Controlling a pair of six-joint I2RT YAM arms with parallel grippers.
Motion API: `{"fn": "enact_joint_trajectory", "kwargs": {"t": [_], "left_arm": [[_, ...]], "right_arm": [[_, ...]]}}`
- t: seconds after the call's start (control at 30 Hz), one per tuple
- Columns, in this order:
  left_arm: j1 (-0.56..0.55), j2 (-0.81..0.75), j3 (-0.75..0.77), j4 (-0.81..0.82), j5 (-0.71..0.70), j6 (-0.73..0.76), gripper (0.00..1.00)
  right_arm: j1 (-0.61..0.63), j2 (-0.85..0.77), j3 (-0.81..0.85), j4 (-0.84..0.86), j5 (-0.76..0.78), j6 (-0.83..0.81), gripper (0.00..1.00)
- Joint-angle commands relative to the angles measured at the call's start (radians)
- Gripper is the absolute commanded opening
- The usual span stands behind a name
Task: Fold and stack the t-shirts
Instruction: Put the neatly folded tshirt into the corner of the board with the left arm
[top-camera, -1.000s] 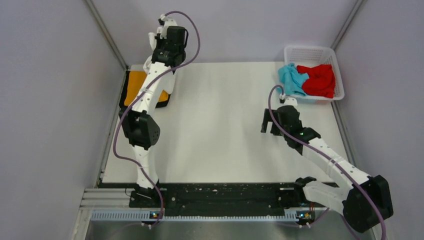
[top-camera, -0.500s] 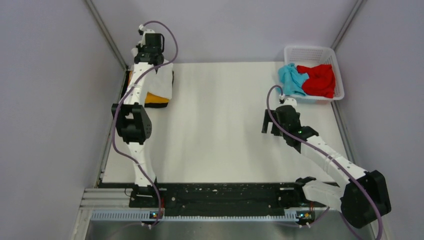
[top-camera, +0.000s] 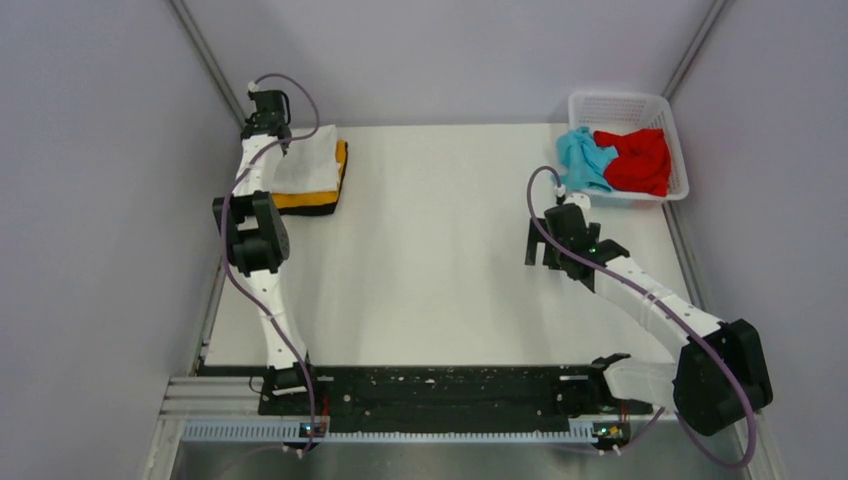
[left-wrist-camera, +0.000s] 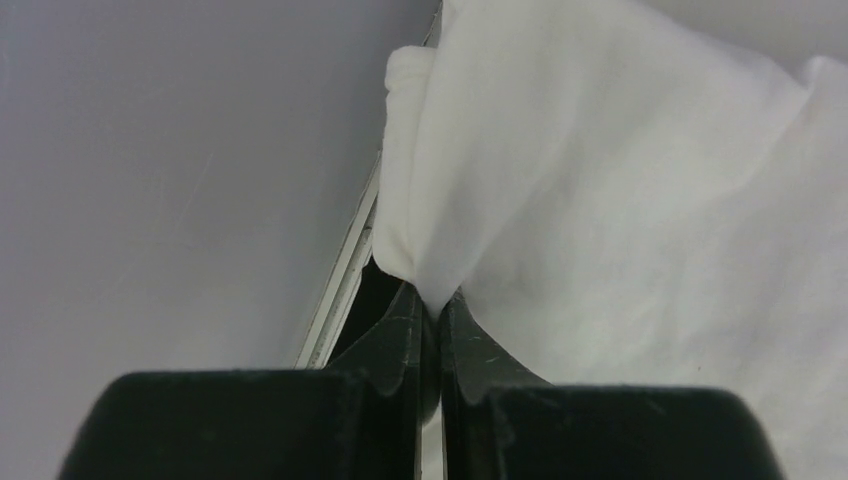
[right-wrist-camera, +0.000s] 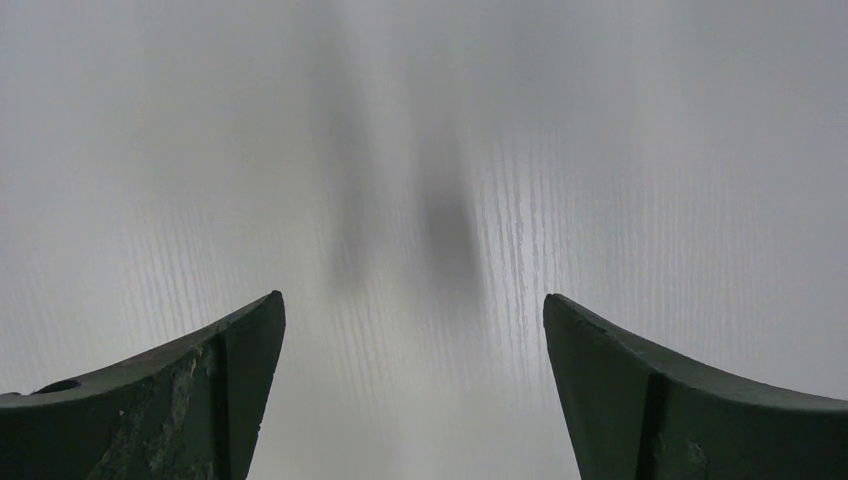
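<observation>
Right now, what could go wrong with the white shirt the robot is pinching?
The left gripper pinches the white t-shirt right at the edge of the table by the wall, so cloth might slip into the gap. A tug could also pull it askew on the orange t-shirt underneath, spoiling the stack.

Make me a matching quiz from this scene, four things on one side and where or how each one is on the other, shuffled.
Things:
1. white t-shirt
2. orange t-shirt
3. light blue t-shirt
4. right tool

States:
A. open over the bare table
B. spilling over the basket rim
C. pinched by the left tool
D. lying under the white one

Pairs: 1-C, 2-D, 3-B, 4-A
</observation>
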Motion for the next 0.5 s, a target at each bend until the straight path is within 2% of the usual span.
{"fn": "enact_joint_trajectory", "kwargs": {"t": [0.0, 0.07, 0.1, 0.2, 0.23, 0.3, 0.47], "left_arm": [[0.003, 0.015, 0.011, 0.131, -0.014, 0.028, 0.08], [0.006, 0.025, 0.012, 0.151, -0.049, 0.021, 0.15], [0.009, 0.028, 0.015, 0.153, -0.056, 0.010, 0.28], [0.013, 0.018, 0.022, 0.139, -0.068, -0.034, 0.78], [0.012, 0.006, 0.020, 0.133, -0.069, -0.050, 0.87], [0.012, -0.031, 0.018, 0.114, -0.060, -0.108, 0.96], [0.003, -0.155, -0.045, 0.062, 0.060, -0.230, 0.99]], "right_arm": [[-0.009, 0.026, 0.059, -0.027, 0.036, 0.012, 0.99], [-0.010, 0.037, 0.069, -0.033, 0.033, 0.018, 0.99], [-0.009, 0.040, 0.073, -0.036, 0.032, 0.023, 0.99], [-0.009, 0.043, 0.075, -0.036, 0.039, 0.036, 0.99], [-0.009, 0.040, 0.077, -0.036, 0.043, 0.042, 0.99], [-0.009, 0.030, 0.078, -0.031, 0.049, 0.050, 0.99], [-0.010, -0.023, 0.054, 0.005, 0.063, 0.072, 0.99]]}}
